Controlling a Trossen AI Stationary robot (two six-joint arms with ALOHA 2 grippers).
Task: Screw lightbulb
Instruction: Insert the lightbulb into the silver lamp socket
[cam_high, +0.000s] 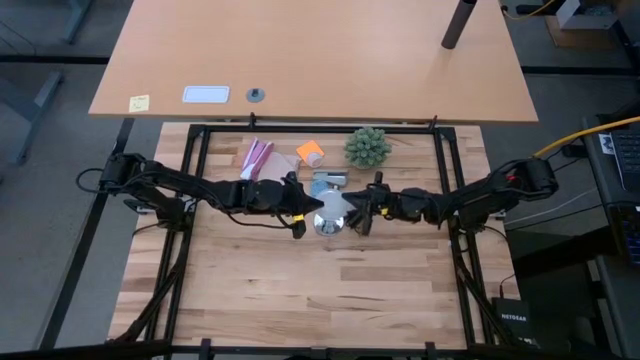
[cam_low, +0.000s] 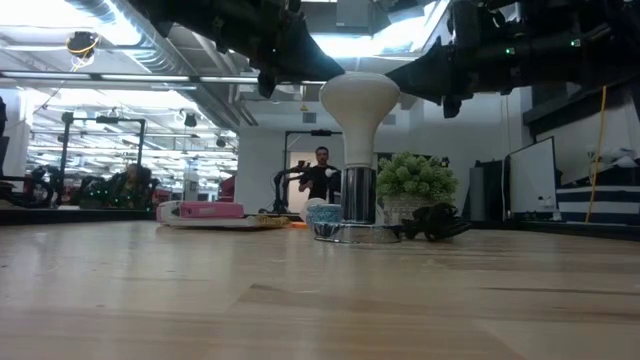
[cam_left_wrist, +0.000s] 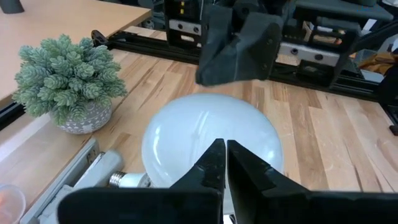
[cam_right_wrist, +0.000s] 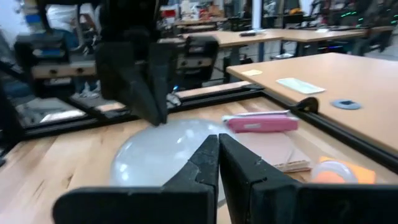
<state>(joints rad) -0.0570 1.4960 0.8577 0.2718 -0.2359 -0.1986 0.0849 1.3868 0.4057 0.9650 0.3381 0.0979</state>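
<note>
Black fingers of the left gripper (cam_left_wrist: 225, 163) are pressed together with nothing between them, hovering right above the frosted dome of the lightbulb (cam_left_wrist: 208, 137). The right gripper (cam_right_wrist: 217, 158) is likewise closed and empty, poised over the same bulb from the opposite side. In the high view both arms meet at the centre of the frame, the left gripper (cam_high: 300, 212) and right gripper (cam_high: 362, 212) flanking the lightbulb (cam_high: 333, 207). The low view shows the lightbulb (cam_low: 359, 105) standing upright, globe uppermost, its neck seated in a shiny silver socket (cam_low: 358, 195) whose round base rests on the pale wooden worktop (cam_low: 300, 300); both grippers hang just over the globe, and contact cannot be told. Right of the socket stands a green spiky plant (cam_low: 417, 178) in a pale pot, shown in the high view just above and right of the bulb (cam_high: 367, 147). Left of centre lies a pink box (cam_low: 200, 211), with an orange item (cam_high: 310, 153) nearby. A person (cam_low: 321, 177) stands far behind in the room.
</note>
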